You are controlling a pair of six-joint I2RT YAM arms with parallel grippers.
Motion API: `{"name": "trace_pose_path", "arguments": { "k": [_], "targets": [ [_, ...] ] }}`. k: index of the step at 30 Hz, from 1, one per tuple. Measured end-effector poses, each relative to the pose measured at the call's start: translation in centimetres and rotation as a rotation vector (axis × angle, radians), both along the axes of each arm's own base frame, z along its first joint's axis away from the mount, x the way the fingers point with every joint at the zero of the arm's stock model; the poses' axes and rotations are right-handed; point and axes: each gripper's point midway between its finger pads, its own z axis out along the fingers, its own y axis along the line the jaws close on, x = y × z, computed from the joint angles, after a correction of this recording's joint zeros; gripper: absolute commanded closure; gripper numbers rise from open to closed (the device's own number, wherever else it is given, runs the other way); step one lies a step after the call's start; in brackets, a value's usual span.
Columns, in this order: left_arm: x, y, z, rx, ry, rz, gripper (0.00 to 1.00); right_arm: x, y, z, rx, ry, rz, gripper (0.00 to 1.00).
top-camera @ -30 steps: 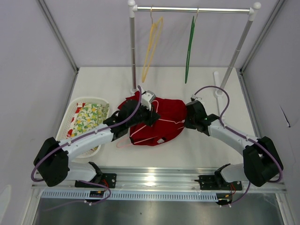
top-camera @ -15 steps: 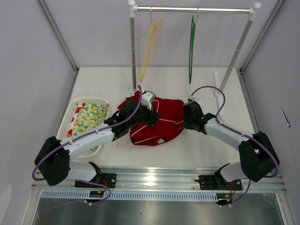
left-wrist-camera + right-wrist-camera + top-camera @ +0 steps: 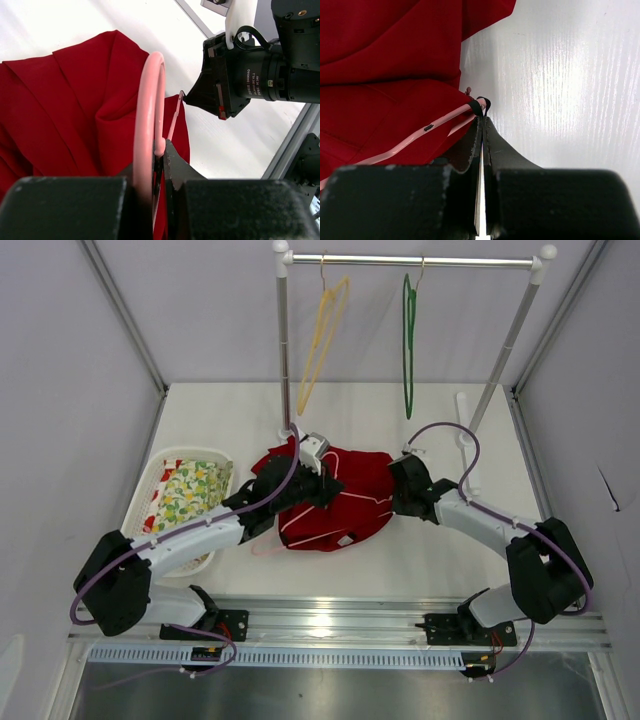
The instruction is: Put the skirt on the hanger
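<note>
The hanger spans the skirt between both arms: left gripper jaws pinch its hook, right gripper jaws closed at its far end.

Matt red cloth skirt, smooth glossy pink hanger, glossy white table

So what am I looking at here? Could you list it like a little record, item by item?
Skirt: red, crumpled on the white table between the two arms
Pink hanger: lying against the skirt, held at two places
Left gripper: shut on the hanger's hook
Right gripper: shut on the hanger's thin end, at the skirt's edge
Rack: yellow hanger and green hanger hang from its rail
Basket: left side, holds floral cloth
Progress: skirt's black loop around hanger's end at right gripper
</note>
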Motion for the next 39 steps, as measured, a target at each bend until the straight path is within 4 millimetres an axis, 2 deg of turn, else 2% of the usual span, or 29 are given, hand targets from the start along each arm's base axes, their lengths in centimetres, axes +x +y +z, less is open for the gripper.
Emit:
{"name": "trace_pose_path", "arguments": {
  "k": [24, 39],
  "targets": [
    [1.1, 0.7, -1.1, -0.081, 0.001, 0.114, 1.0, 0.2, -0.4, -0.4, -0.032, 0.011, -0.015, 1.0],
    [2.0, 0.1, -1.6, -0.128, 0.009, 0.144, 1.0, 1.4, 0.0, 0.9, -0.012, -0.006, -0.021, 1.0]
  ]
}}
